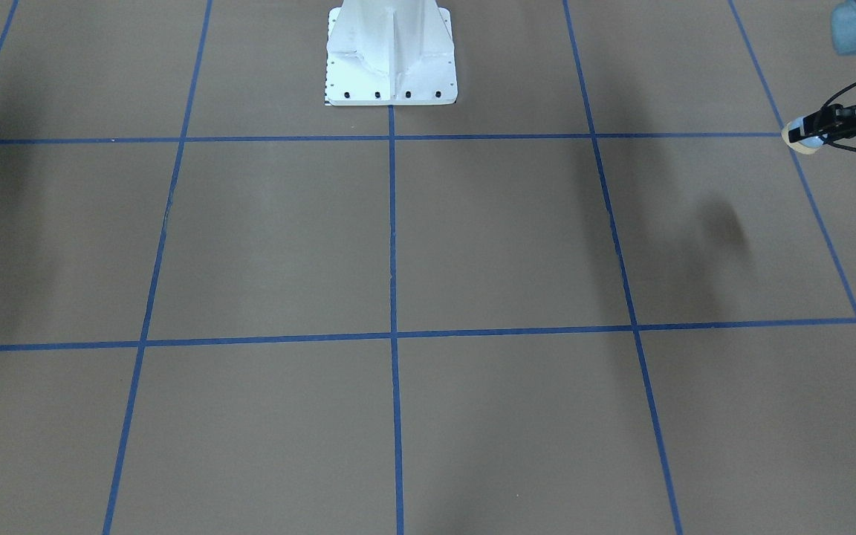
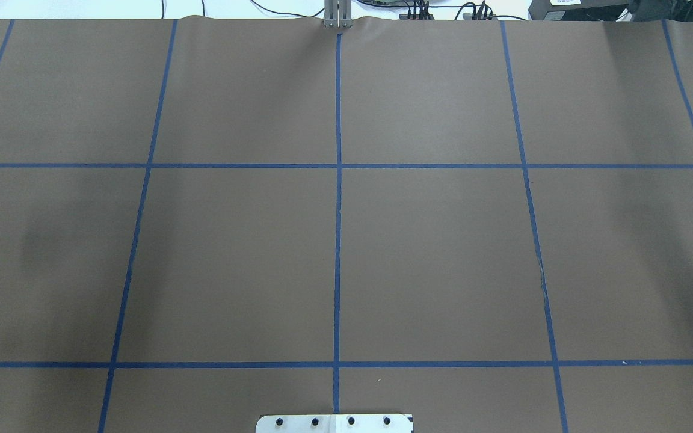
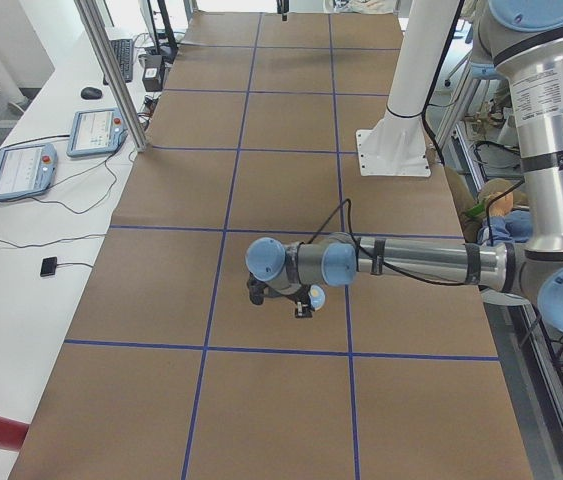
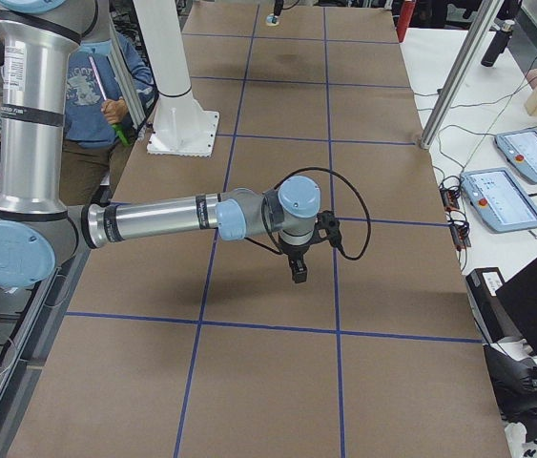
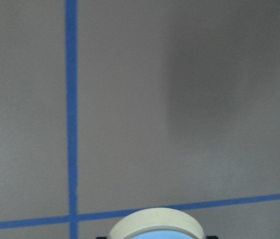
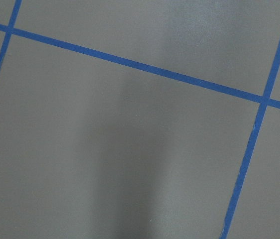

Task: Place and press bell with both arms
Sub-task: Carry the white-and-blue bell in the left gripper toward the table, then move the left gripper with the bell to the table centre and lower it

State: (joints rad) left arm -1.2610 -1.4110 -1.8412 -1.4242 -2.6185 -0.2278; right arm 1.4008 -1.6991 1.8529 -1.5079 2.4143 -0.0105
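My left gripper [image 1: 807, 131] is at the right edge of the front-facing view, shut on the bell [image 1: 805, 143], a small light-blue dome with a cream base, held above the brown table. In the exterior left view the near left arm reaches over the table with the bell [image 3: 314, 297] at its gripper [image 3: 303, 306]. The left wrist view shows the bell's cream rim [image 5: 154, 225] and part of its light-blue dome at the bottom edge. My right gripper [image 4: 299, 274] shows in the exterior right view and, small, at the top edge of the exterior left view, hanging above the table. I cannot tell whether it is open or shut.
The white bolted pedestal base [image 1: 391, 63] stands at the robot's side of the table [image 2: 443, 240], which bears a blue tape grid. A person in blue [image 4: 106, 91] stands beside the pedestal. Tablets [image 4: 502, 198] and cables lie on the white side bench.
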